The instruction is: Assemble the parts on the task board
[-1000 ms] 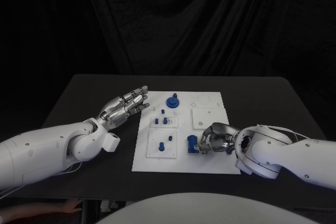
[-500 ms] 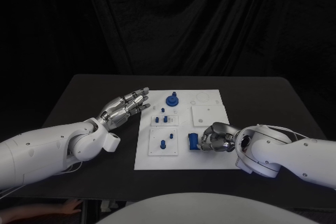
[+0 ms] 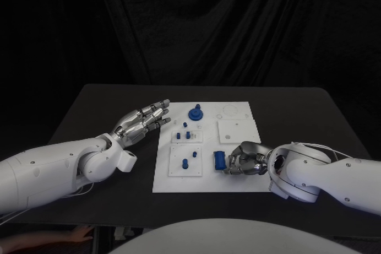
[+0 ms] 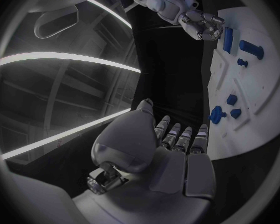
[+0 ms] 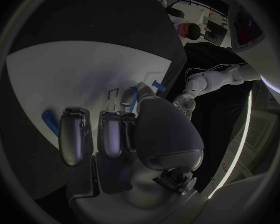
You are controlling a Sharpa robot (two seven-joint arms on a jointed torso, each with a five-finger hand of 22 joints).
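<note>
Looking down from the head view, you see the white task board (image 3: 208,149) lying in the middle of the black table (image 3: 95,108). Your left hand (image 3: 143,122) sits just off the board's left edge, near its far corner, palm facing in, fingers stretched out and apart, nothing in it. Your right hand (image 3: 243,160) lies over the board's near right part, fingers curled in toward a blue block (image 3: 217,161) that stands just beside them. Whether they touch or grip the block, you cannot tell from here. Other blue parts on the board: a round knobbed piece (image 3: 195,115) near the far edge, two small pegs (image 3: 183,136) on a raised panel, and a longer peg (image 3: 184,165) on the panel nearer to you.

Left wrist view: your left hand (image 4: 177,149) shows straight fingers, slightly spread, empty, with the board's edge (image 4: 252,119) just past the fingertips. Across the board you see the right hand (image 4: 205,25) bunched next to the blue block (image 4: 227,38).

Right wrist view: your right hand (image 5: 121,134) has its fingers bent down over the white board (image 5: 77,74). A blue part (image 5: 50,122) lies beside the fingers and a blue strip (image 5: 134,100) shows between them; contact is not clear.
</note>
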